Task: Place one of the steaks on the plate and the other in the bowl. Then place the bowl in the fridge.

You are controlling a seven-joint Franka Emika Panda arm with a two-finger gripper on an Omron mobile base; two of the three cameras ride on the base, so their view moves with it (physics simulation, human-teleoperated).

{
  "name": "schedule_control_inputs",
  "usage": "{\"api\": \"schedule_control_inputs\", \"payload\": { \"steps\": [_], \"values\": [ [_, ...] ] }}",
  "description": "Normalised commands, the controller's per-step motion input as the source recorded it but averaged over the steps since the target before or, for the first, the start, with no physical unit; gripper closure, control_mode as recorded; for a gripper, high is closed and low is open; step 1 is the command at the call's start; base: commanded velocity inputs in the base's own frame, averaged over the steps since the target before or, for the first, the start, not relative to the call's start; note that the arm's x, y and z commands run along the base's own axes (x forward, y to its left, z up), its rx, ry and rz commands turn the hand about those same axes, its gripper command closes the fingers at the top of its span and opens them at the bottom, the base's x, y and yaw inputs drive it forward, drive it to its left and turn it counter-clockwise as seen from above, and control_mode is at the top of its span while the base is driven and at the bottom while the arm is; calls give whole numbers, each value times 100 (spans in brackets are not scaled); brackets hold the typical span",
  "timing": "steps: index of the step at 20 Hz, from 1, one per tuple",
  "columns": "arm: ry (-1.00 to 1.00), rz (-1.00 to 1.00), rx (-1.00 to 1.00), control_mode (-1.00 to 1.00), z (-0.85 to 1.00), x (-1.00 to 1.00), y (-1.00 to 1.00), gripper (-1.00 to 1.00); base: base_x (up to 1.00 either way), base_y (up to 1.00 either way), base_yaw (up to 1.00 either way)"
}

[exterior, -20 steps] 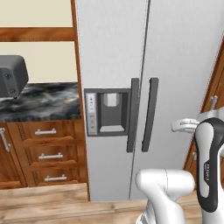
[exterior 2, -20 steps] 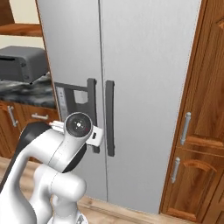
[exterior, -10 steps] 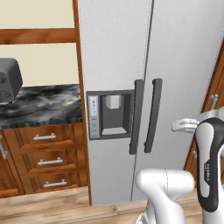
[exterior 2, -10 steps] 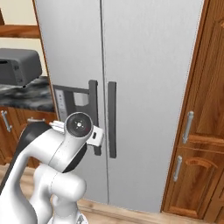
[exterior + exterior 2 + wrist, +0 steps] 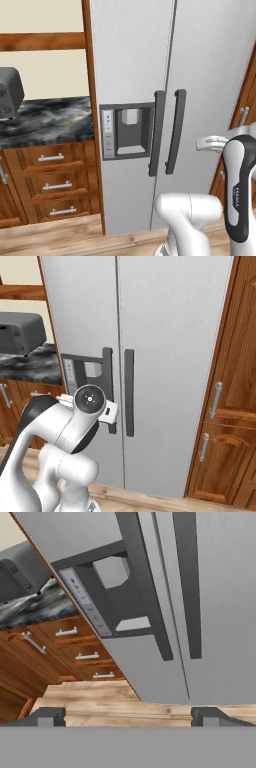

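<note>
- My end effector (image 5: 128, 716) sits nearest: in the hand view its two dark fingertips (image 5: 49, 716) stand wide apart with nothing between them. It carries nothing.
- Just past the tips lies a strip of light wooden floor (image 5: 95, 694), then the foot of the tall silver-grey side-by-side fridge (image 5: 135, 65).
- Both fridge doors are closed. The two dark grey vertical handles (image 5: 167, 132) stand side by side at the seam, and the water dispenser panel (image 5: 127, 131) is set in the left door.
- To the left of the fridge, further off, I see brown wooden drawers with metal pulls (image 5: 50, 182) under a dark marbled countertop (image 5: 47, 120), with a grey boxy appliance (image 5: 20, 331) on top.
- To the right, tall brown wooden cabinet doors (image 5: 235, 381) flank the fridge.
- My judgement: I am facing the fridge empty-handed, so the step in hand looks like opening a door; I cannot tell where the steaks and bowl stand.
- Next move calls for lining the spread fingers around one handle, closing, and pulling along the door's arc.
</note>
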Motion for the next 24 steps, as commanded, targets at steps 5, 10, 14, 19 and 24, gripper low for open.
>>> {"api": "schedule_control_inputs", "payload": {
  "steps": [5, 10, 14, 19, 24],
  "values": [
    [0, 0, 0, 100, 0, 0, 0, -100, 0, -28, 1],
    [0, 0, 0, 100, 0, 0, 0, -100, 0, -39, 6],
    [0, 0, 0, 100, 0, 0, 0, -100, 0, -18, 15],
    [0, 0, 0, 100, 0, 0, 0, -100, -9, 0, 20],
    [1, 4, 0, -100, -3, 0, 1, -100, -2, 2, 10]
  ]
}}
